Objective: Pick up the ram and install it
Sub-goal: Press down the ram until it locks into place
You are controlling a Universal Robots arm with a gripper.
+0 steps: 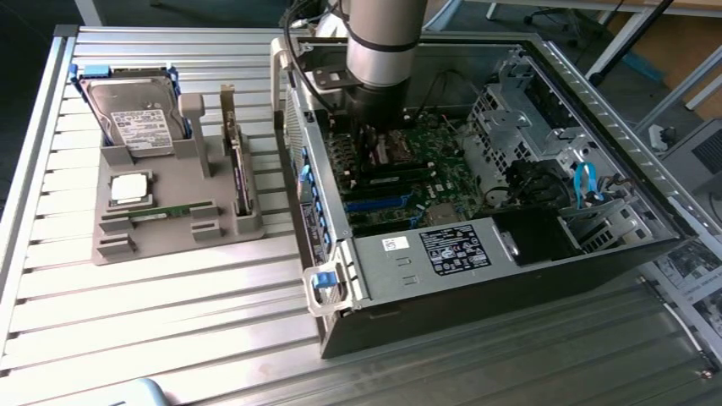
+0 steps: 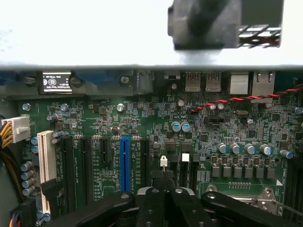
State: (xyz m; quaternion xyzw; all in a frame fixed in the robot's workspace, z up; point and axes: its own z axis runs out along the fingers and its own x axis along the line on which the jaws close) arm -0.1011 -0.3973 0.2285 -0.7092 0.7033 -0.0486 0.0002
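Arm's down inside the case (image 1: 496, 254), gripper (image 2: 163, 196) clenched just over the motherboard (image 2: 142, 123), nothing visibly in it. The ram (image 1: 169, 211) looks like it's sitting in the grey holder (image 1: 169, 241) on the tabletop (image 1: 135, 321), beside the hard drive (image 1: 135, 118), so not picked up yet. Cables (image 2: 246, 99) and case walls crowd things.
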